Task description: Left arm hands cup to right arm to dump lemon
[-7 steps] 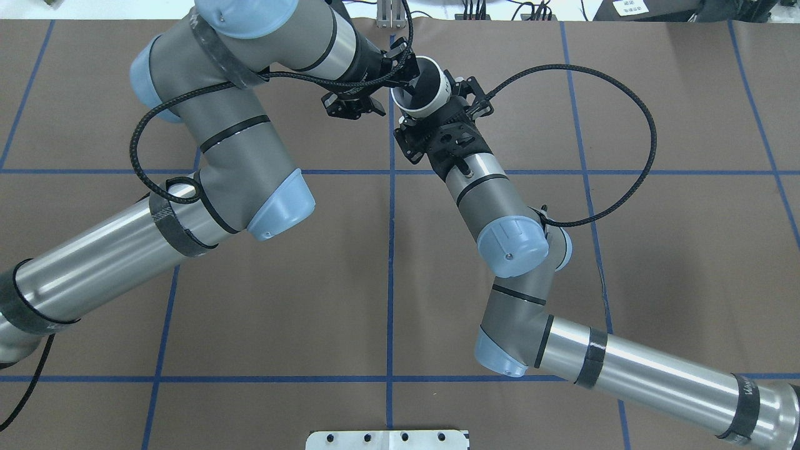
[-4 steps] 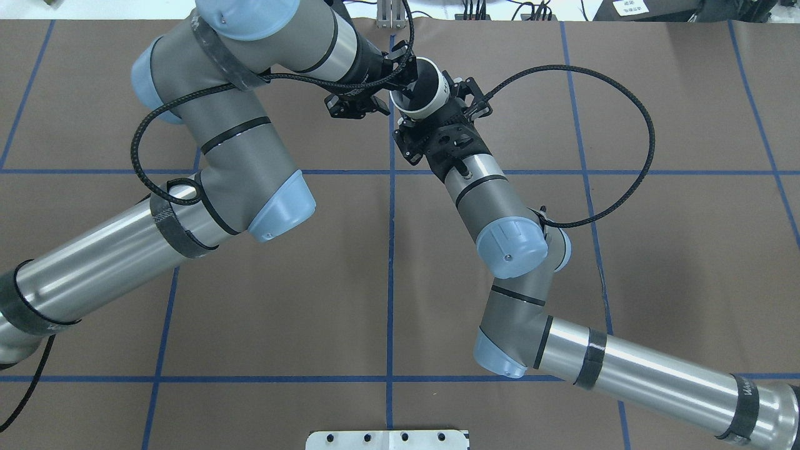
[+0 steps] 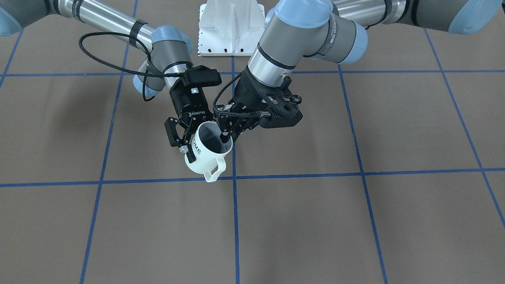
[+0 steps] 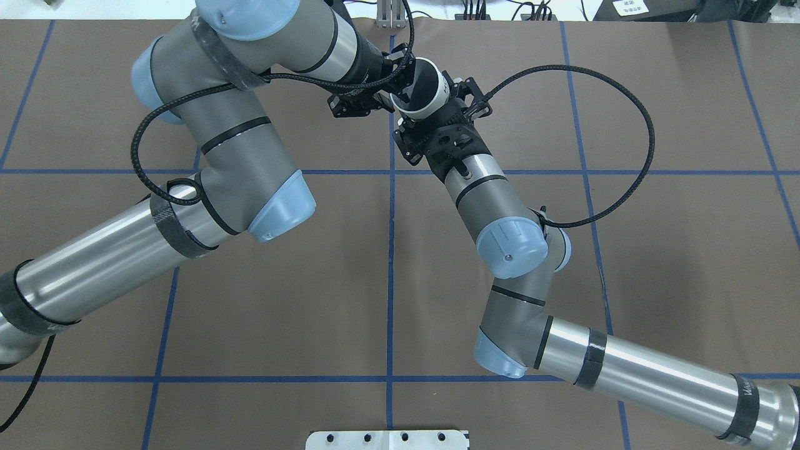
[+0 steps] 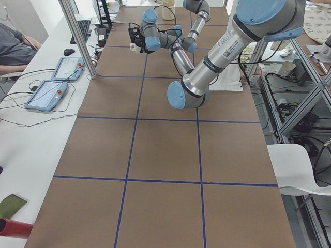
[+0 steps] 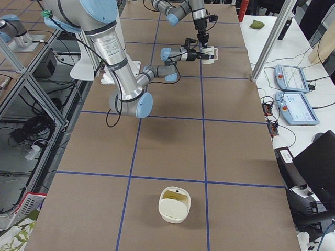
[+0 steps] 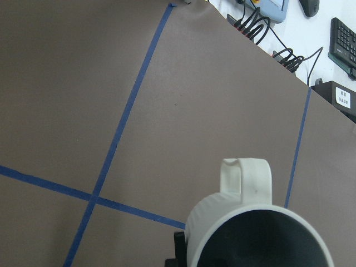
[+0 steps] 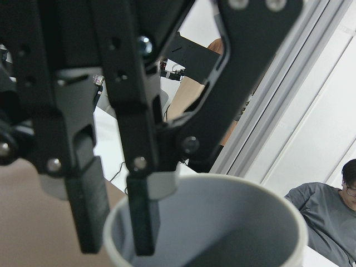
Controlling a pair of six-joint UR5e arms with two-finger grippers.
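Note:
The white cup [image 3: 207,161] with "HOME" lettering hangs tilted above the table's far middle, handle toward the operators' side. My left gripper [image 3: 225,136] is closing on its rim, one finger inside and one outside, as the right wrist view [image 8: 117,245] shows. My right gripper [image 3: 199,146], marked ROBOTIQ, holds the cup's body [image 4: 420,111], fingers close at either side. The left wrist view shows the cup's grey inside and handle [image 7: 245,178]. No lemon shows; the cup's bottom is hidden.
A cream container [image 6: 174,205] stands on the brown table at its right end. The white mounting plate [image 4: 387,439] is at the robot's base. A metal post [image 6: 272,42] and tablets [image 6: 293,78] are beyond the far edge. The right arm's cable [image 4: 644,125] loops wide.
The left wrist and the cup have stayed still. The right gripper has stayed still around the cup.

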